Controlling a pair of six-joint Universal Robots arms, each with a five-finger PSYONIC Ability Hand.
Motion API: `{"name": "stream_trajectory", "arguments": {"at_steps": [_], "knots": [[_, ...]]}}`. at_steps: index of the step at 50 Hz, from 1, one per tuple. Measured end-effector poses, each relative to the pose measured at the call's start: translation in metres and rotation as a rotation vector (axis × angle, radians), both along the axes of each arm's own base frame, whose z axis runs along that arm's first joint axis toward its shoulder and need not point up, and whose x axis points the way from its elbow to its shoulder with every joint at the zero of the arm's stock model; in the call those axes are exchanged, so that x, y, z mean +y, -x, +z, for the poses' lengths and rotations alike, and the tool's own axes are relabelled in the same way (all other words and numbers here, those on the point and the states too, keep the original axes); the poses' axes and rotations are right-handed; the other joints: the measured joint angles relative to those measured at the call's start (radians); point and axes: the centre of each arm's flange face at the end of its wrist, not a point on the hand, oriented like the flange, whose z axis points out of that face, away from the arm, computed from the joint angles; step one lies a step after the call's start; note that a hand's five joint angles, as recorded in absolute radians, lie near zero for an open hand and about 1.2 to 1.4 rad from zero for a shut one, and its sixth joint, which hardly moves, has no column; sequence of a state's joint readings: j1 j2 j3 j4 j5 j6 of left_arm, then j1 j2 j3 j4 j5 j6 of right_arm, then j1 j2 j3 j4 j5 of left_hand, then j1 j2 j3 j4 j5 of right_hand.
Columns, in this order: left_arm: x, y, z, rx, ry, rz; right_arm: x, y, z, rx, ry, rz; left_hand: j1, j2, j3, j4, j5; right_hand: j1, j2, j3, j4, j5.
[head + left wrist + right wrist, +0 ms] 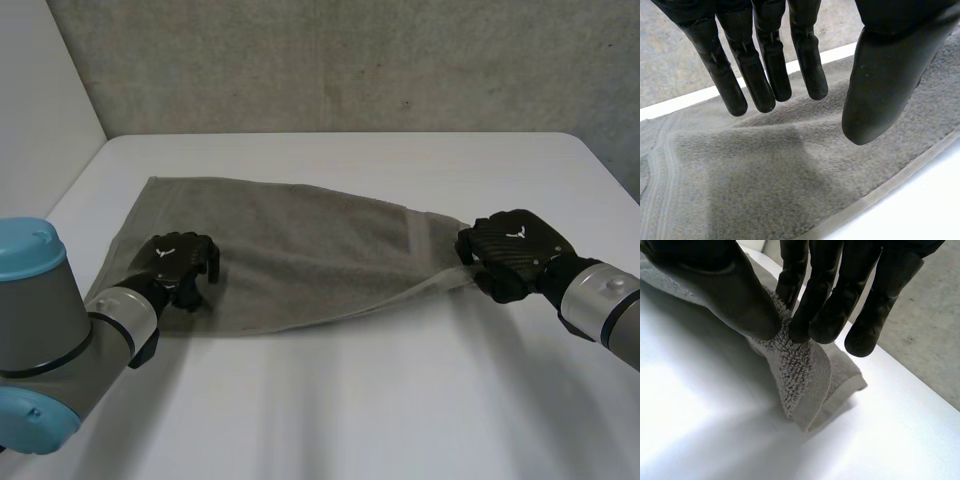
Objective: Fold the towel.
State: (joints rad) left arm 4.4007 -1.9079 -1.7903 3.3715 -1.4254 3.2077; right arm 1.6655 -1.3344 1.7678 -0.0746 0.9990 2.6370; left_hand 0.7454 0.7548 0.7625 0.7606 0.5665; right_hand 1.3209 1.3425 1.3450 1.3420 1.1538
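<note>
Nearest, the left hand (178, 262) hovers over the near left corner of the towel (300, 250) with fingers straight and apart; it holds nothing. The grey towel lies on the white table (350, 400), its long axis running from one hand to the other. At the right end, the right hand (512, 250) pinches the bunched corner between thumb and fingers — probably this end must travel rightward.

lt: bright, even | glare: on table (675, 405) | shdw: soft, under towel (805, 375)
</note>
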Motion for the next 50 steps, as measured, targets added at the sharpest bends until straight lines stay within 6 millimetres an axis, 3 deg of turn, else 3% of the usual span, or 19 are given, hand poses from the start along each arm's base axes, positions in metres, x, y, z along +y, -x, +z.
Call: {"name": "stream_trajectory", "arguments": {"at_steps": [13, 21, 27, 33, 50], "knots": [[0.000, -0.004, -0.007, -0.012, 0.024, 0.025, -0.014, 0.018, -0.002, -0.069, 0.154, -0.130, -0.265, -0.258, -0.257, -0.258, -0.276, 0.000, 0.000, 0.000, 0.000, 0.000], [-0.010, -0.026, -0.004, -0.151, 0.053, 0.019, -0.025, 0.031, -0.004, -0.064, 0.177, -0.189, -0.461, -0.468, -0.470, -0.468, -0.486, 0.000, 0.000, 0.000, 0.000, 0.000], [-0.012, -0.043, -0.008, -0.313, 0.063, -0.034, -0.027, 0.031, -0.008, -0.059, 0.166, -0.193, -0.463, -0.475, -0.484, -0.476, -0.494, 0.000, 0.000, 0.000, 0.000, 0.000], [-0.017, -0.056, -0.013, -0.369, 0.054, -0.028, -0.029, 0.033, -0.011, -0.052, 0.160, -0.212, -0.463, -0.475, -0.484, -0.476, -0.494, 0.000, 0.000, 0.000, 0.000, 0.000], [-0.019, -0.058, -0.019, -0.374, 0.032, -0.017, -0.029, 0.032, -0.016, -0.043, 0.148, -0.223, -0.463, -0.476, -0.484, -0.476, -0.494, 0.000, 0.000, 0.000, 0.000, 0.000]]}}
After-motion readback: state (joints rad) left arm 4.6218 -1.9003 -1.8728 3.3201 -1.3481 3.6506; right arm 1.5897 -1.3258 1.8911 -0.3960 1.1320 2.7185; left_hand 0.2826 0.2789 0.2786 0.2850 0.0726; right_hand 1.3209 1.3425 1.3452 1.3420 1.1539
